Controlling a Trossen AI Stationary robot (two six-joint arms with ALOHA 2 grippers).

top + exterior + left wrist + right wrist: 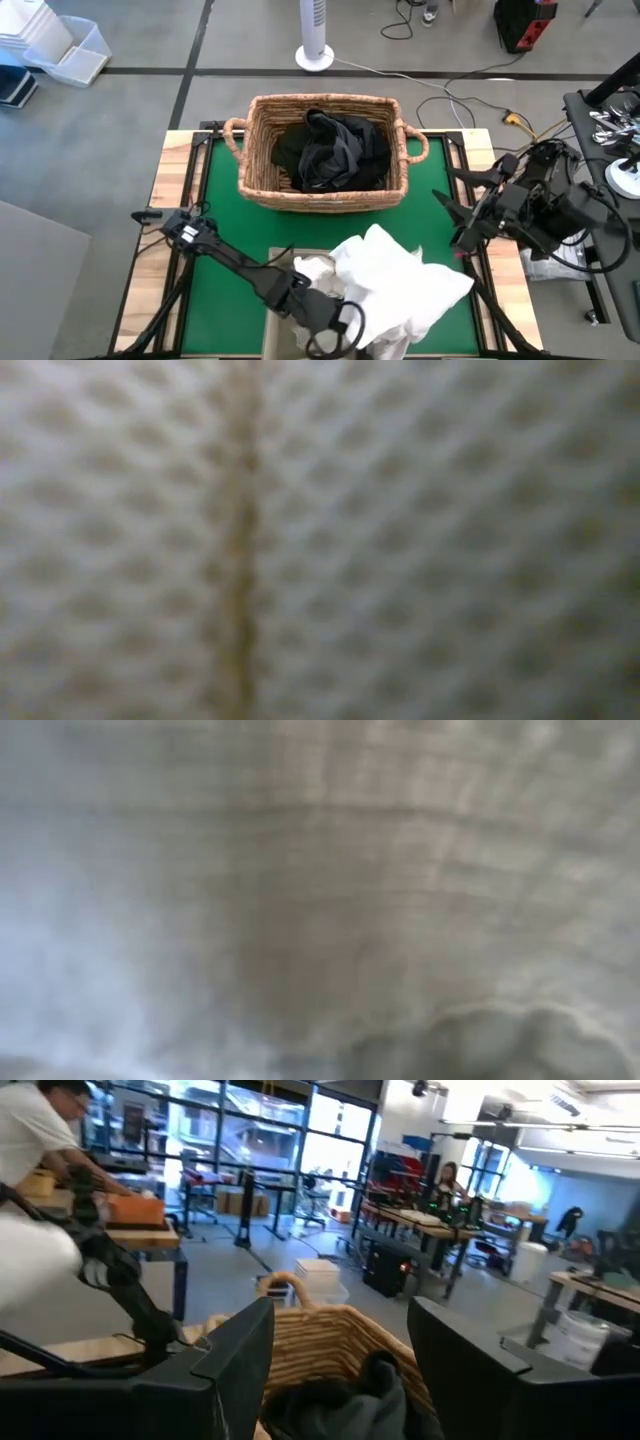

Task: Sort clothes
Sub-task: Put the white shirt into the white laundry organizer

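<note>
My left gripper [335, 325] is buried in the white clothes [400, 285] at bottom centre; it is shut on them. Fabric blocks 2 views. My right gripper [452, 205] hangs open, empty. The basket [322, 190] holds dark clothes [330, 150].
</note>
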